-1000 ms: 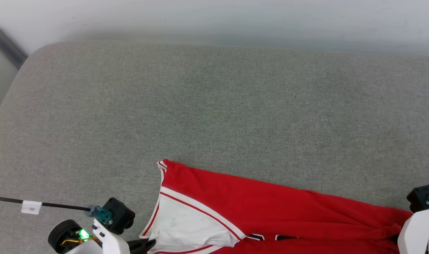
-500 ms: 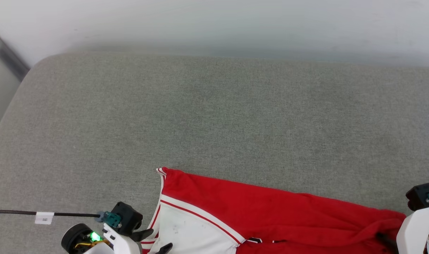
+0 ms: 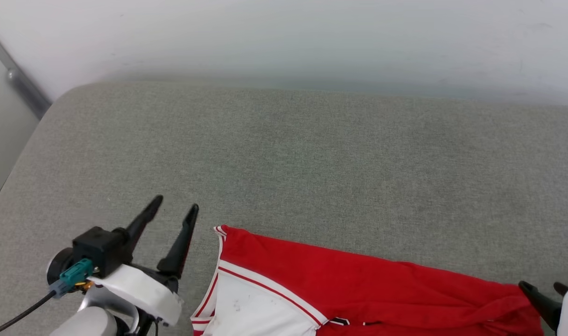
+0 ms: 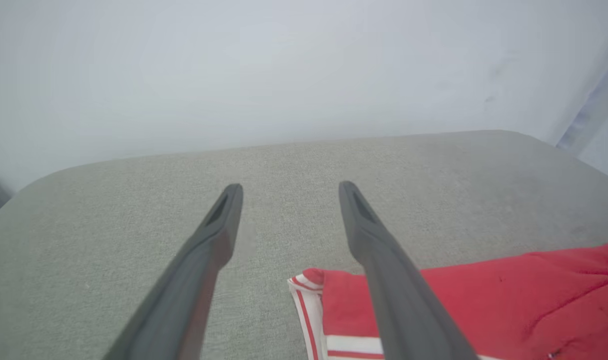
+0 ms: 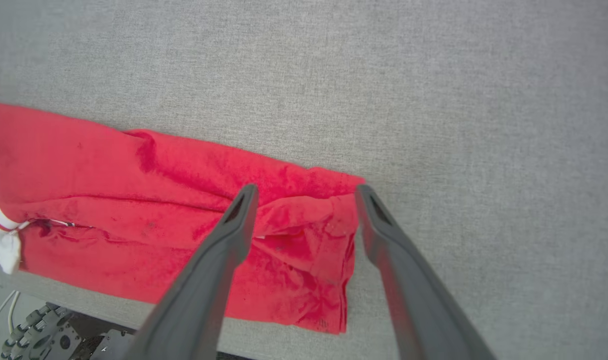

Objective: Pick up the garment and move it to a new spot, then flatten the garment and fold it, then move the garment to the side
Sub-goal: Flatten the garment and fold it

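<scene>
Garment: red jersey shirt with white striped-cuff sleeve [image 3: 358,284] lies banded along the grey fabric cushion's [image 3: 284,163] near edge | left gripper [image 3: 176,204] spread, empty, beside sleeve end | right gripper [image 5: 306,192] spread over hem end, pinching nothing | I judge both stand clear so the cloth settles flat.

Left gripper [image 3: 177,204] points forward and right gripper [image 3: 540,285] slants down toward the cloth, both with fingers spread wide apart and gripping nothing.

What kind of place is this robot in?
Probably a plain indoor workroom or test room, though it's hard to be sure. There's a big grey fabric-covered pad, like a mattress or sofa seat, pushed against a bare white wall, with a red jersey lying on it.
</scene>
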